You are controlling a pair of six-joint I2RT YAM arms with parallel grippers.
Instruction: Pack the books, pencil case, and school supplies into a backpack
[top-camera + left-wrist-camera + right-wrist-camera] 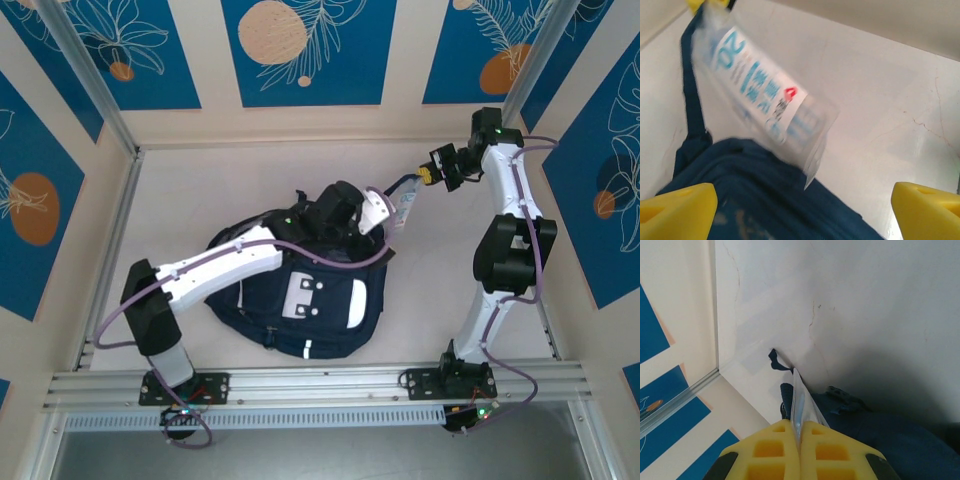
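Note:
The dark navy backpack [300, 300] lies in the middle of the table, its top towards the back right. The school supplies, a slim white-and-blue printed packet [765, 100], hang tilted just above the backpack's top edge [765, 200]. My right gripper [800, 440] is shut on the packet's upper edge [799, 400], and it reaches in from the back right [418, 188]. My left gripper [802, 215] stands wide open over the backpack's top [383, 214], beside and a little above the packet, with nothing between its fingers. The books and the pencil case are out of view.
The left arm [230, 265] lies across the backpack. The right arm [510, 240] stands along the right side. Bare table [450, 290] runs between the backpack and the right arm, and the back wall [300, 125] is close behind.

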